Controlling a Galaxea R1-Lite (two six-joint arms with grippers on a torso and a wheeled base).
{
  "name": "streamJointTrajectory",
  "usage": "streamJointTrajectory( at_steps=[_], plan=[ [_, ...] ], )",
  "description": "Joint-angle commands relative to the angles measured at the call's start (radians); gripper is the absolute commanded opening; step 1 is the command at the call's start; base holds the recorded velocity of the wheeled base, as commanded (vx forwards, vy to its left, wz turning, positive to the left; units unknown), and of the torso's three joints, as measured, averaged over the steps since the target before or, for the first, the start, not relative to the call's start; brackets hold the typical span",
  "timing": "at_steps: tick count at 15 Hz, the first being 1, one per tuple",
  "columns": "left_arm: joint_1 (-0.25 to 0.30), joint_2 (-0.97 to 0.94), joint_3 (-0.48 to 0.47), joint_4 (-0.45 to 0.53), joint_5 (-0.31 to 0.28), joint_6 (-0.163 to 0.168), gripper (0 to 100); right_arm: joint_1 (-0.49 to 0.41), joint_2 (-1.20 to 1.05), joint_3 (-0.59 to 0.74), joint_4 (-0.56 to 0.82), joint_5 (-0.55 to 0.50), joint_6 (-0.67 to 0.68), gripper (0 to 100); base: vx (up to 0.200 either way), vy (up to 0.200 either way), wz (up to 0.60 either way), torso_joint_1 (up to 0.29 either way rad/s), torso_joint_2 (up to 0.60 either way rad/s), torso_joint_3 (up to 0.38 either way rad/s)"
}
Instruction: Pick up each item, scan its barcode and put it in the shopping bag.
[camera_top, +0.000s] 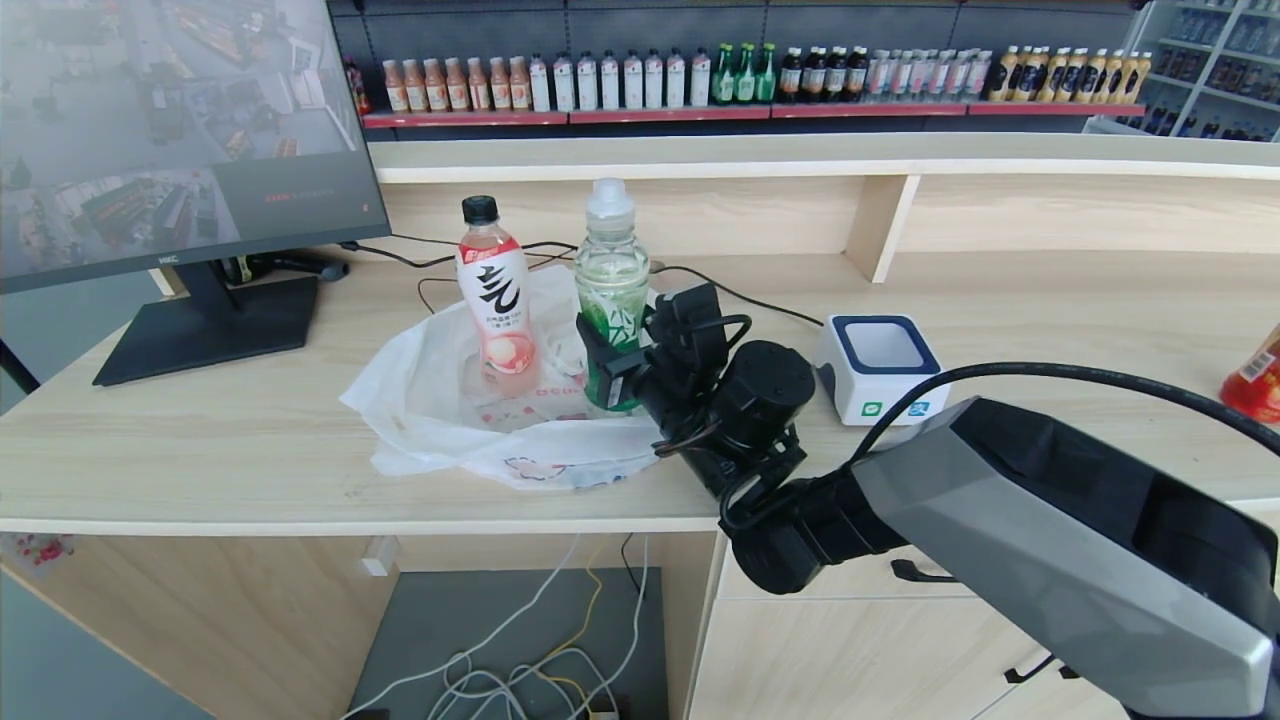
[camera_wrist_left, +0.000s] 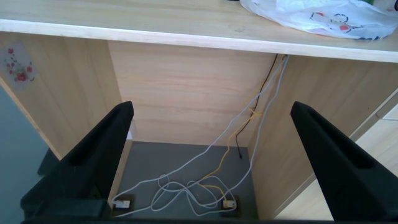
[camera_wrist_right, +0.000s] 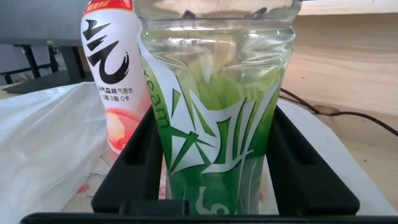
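Observation:
A green-labelled bottle (camera_top: 612, 290) (camera_wrist_right: 211, 124) stands upright on the white plastic shopping bag (camera_top: 440, 400) (camera_wrist_right: 43, 143), which lies spread on the counter. My right gripper (camera_top: 615, 345) (camera_wrist_right: 211, 186) is opening around its lower half, one finger on each side. A pink-labelled bottle (camera_top: 497, 300) (camera_wrist_right: 115, 74) stands upright on the bag just to the left, close to the green one. The white barcode scanner (camera_top: 880, 368) sits on the counter right of the gripper. My left gripper (camera_wrist_left: 211, 149) hangs open above and in front of the counter's front edge, with nothing between its fingers; the bag's edge (camera_wrist_left: 323, 15) shows beyond it.
A monitor on a black stand (camera_top: 170, 130) occupies the counter's left end. A red packaged item (camera_top: 1255, 385) lies at the far right edge. Cables (camera_top: 700, 280) run behind the bag, and more (camera_wrist_left: 205, 186) lie on the floor under the counter. A raised shelf (camera_top: 800, 165) backs the counter.

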Motion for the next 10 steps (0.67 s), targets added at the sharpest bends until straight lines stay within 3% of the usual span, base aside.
streamJointTrajectory(
  at_steps=[1, 2, 10],
  plan=[
    [0.000, 0.000, 0.000, 0.000, 0.000, -0.001, 100, -0.002, -0.001, 0.014, -0.003, 0.000, -0.002, 0, 0.000, 0.000, 0.00, 0.000, 0.00, 0.000],
    [0.000, 0.000, 0.000, 0.000, 0.000, -0.001, 100, -0.002, -0.001, 0.021, -0.016, 0.000, -0.001, 100, 0.000, 0.000, 0.00, 0.000, 0.00, 0.000],
    [0.000, 0.000, 0.000, 0.000, 0.000, -0.001, 100, -0.019, 0.025, 0.021, -0.140, 0.025, -0.001, 100, 0.000, 0.000, 0.00, 0.000, 0.00, 0.000]
  ],
)
